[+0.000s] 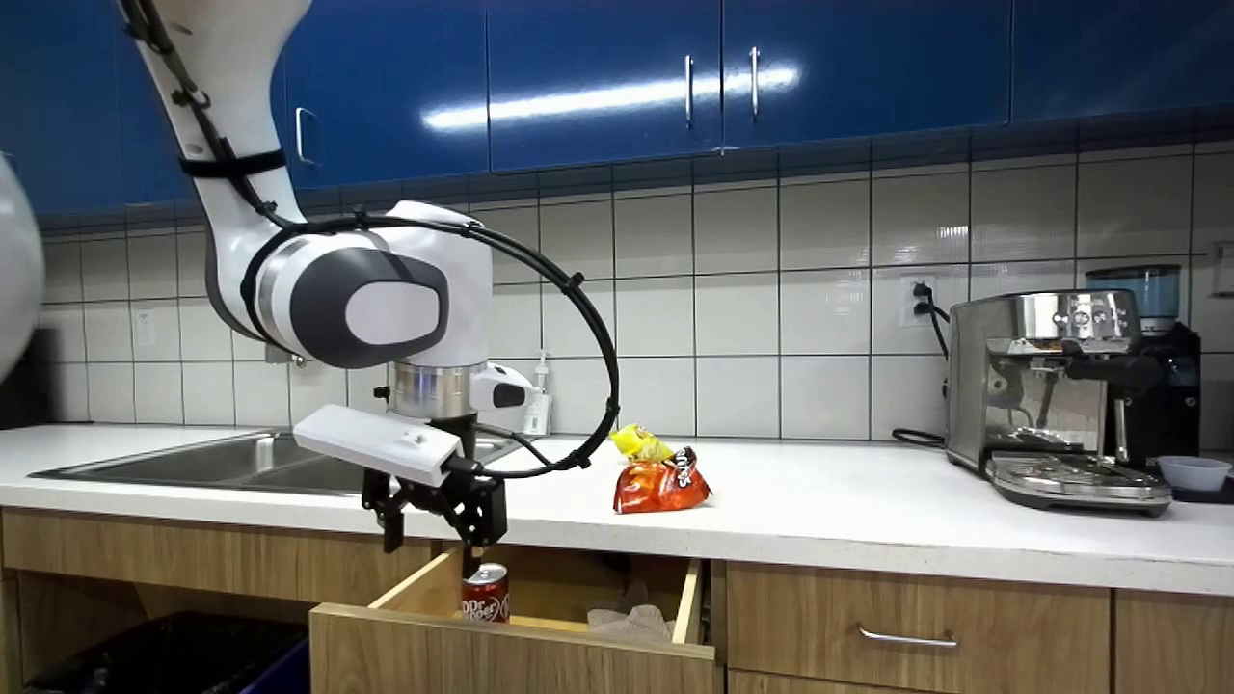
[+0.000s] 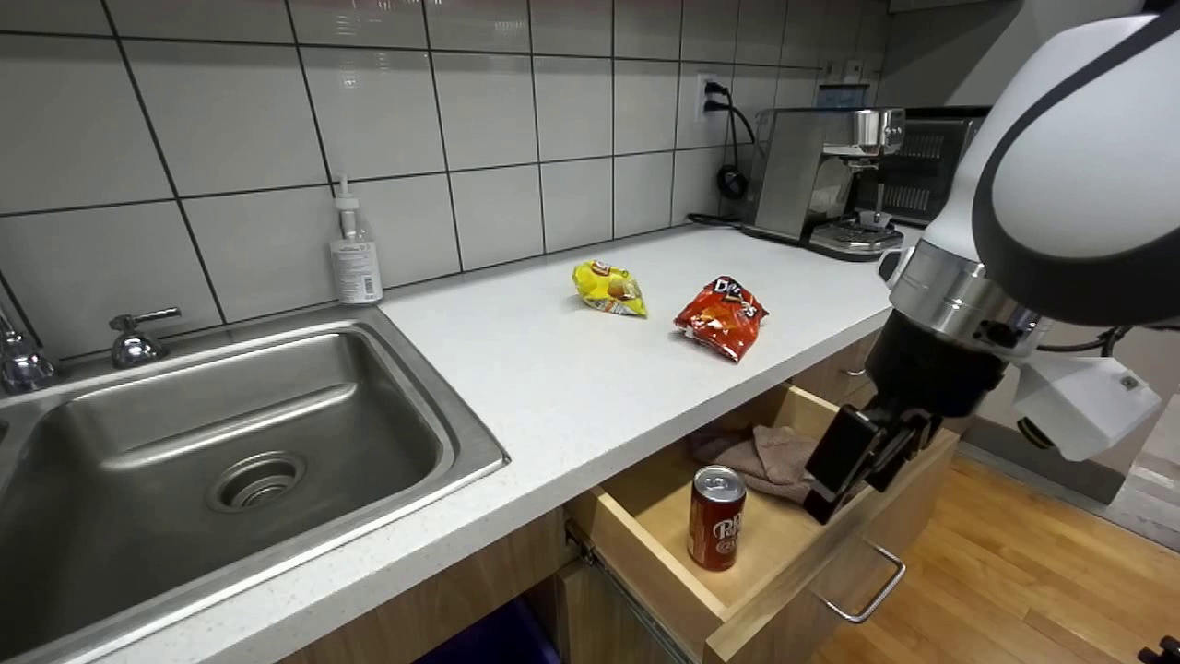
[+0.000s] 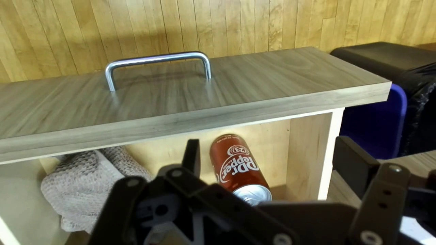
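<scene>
A dark red Dr Pepper can [image 1: 485,596] with a silver top stands upright inside the pulled-out wooden drawer [image 1: 516,660]. Both exterior views show it, near the drawer's side closer to the sink. In the wrist view the can [image 3: 238,166] appears between the spread fingers, nearer the left one, and neither touches it. My gripper [image 1: 432,551] points down above the drawer, open and holding nothing. From an exterior view its black fingers [image 2: 843,452] hang near the drawer's front panel, off to one side of the can. A greyish-pink cloth [image 2: 770,459] lies crumpled in the same drawer.
On the white countertop [image 2: 516,387] lie a red Doritos bag [image 2: 722,318] and a yellow chip bag [image 2: 610,289]. A steel sink [image 2: 461,433], soap bottle [image 2: 356,258] and espresso machine [image 1: 1046,395] flank them. The drawer handle [image 3: 158,59] sticks out in front; a bin [image 3: 373,119] stands beside the drawer.
</scene>
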`<state>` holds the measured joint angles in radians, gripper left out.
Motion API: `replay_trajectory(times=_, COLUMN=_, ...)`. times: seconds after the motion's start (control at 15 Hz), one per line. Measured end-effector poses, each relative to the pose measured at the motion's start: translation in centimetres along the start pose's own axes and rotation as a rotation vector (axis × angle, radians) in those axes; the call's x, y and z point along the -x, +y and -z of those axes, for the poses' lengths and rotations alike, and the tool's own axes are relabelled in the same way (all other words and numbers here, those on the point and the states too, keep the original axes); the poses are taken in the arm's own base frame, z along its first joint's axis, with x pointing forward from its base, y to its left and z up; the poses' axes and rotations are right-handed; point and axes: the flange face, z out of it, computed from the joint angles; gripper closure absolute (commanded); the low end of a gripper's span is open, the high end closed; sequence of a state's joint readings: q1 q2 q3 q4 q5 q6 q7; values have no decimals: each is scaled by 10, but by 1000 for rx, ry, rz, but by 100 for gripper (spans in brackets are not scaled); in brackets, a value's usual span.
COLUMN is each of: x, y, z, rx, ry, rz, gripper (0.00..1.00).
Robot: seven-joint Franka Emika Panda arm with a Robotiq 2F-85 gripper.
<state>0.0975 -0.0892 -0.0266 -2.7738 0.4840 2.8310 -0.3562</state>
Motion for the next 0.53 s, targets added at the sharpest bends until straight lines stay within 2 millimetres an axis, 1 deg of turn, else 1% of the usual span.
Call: replay_trajectory(times=0.53, x=7, y=-5, z=-11, rx=20, ry=-81, rz=83, gripper=0)
